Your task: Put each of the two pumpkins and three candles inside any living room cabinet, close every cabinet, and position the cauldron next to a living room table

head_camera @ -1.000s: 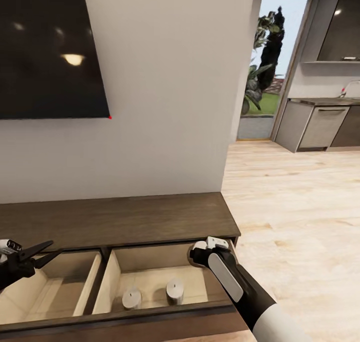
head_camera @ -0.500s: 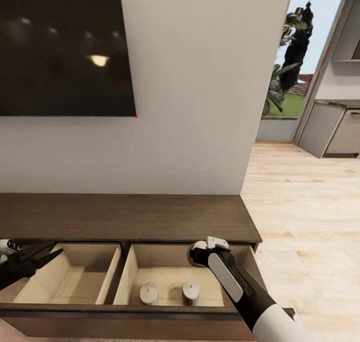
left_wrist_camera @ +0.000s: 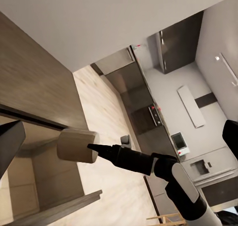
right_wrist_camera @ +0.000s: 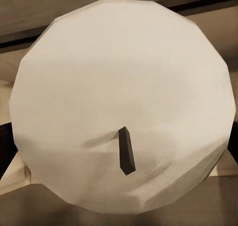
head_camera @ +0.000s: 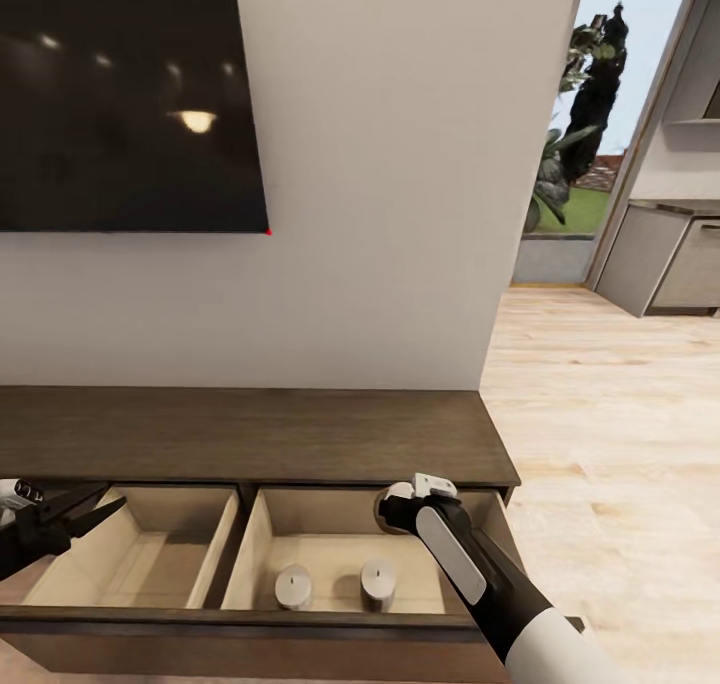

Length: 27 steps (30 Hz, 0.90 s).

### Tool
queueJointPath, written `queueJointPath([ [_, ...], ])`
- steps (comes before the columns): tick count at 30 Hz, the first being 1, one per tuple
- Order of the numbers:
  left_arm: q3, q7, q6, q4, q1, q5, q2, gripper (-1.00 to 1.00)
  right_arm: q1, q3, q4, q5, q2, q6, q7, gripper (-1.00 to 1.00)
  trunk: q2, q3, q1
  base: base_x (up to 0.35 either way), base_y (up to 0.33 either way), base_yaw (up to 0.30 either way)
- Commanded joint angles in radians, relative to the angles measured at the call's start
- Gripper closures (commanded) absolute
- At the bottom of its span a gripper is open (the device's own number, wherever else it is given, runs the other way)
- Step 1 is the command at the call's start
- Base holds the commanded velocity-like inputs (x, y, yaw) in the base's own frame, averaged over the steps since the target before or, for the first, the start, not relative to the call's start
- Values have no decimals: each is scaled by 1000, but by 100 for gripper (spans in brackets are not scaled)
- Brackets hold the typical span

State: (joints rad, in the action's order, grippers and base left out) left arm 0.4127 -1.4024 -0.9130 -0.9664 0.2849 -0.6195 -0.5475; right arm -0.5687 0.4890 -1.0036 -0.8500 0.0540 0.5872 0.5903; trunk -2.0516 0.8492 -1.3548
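The right claw (head_camera: 392, 509) grips a held candle (left_wrist_camera: 77, 145), pale and wick-end on in the right wrist view, above the back of the cabinet (head_camera: 250, 434)'s open right drawer (head_camera: 345, 559). 2 more candles (head_camera: 293, 587) stand upright near that drawer's front edge, apart from each other. The left claw (head_camera: 95, 504) hangs with its jaws parted over the open left drawer (head_camera: 140, 554), holding nothing.

Cabinet (head_camera: 250, 432) stood against the wall, below the television (head_camera: 120, 104); its drawers were pulled out toward the robot. Two candles (head_camera: 293, 586) stood side by side in the right drawer (head_camera: 340, 554). Right gripper (head_camera: 392, 511) held a third candle (right_wrist_camera: 119, 102) above that drawer's rear; left gripper (head_camera: 85, 507) hung over the left drawer (head_camera: 140, 549)
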Motion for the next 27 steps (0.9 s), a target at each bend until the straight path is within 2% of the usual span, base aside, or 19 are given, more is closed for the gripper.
queueJointPath([
  [1, 0, -2, -10, 0, 0, -2, 0, -100, -1, 2, -1, -9, 0, 0, 9, 100, 0, 1, 0, 32, -28, 0],
  [8, 0, -3, -10, 0, 0, -2, 0, -100, -2, 1, 4, -9, 0, 1, 11, 100, 0, 1, 0, 47, -66, 0],
  [13, 0, -2, -10, 0, 0, -2, 0, -100, -2, -1, 34, -12, 1, 5, 47, 100, 0, 1, 0, 4, -6, 0],
  [18, 0, -2, -10, 0, 0, -2, 0, -100, -5, -3, 91, -13, 2, 4, 154, 100, 0, 1, 0, 0, -1, -6],
  [24, 0, -1, -10, 0, 0, 0, 0, -100, -10, -3, 161, -12, 3, -4, 171, 100, 0, -4, 0, 0, 0, -124],
  [27, 0, -1, -10, 0, 0, 2, 0, -100, -15, 0, 212, -9, 3, -54, 171, 100, 0, -7, 0, 0, 0, -167],
])
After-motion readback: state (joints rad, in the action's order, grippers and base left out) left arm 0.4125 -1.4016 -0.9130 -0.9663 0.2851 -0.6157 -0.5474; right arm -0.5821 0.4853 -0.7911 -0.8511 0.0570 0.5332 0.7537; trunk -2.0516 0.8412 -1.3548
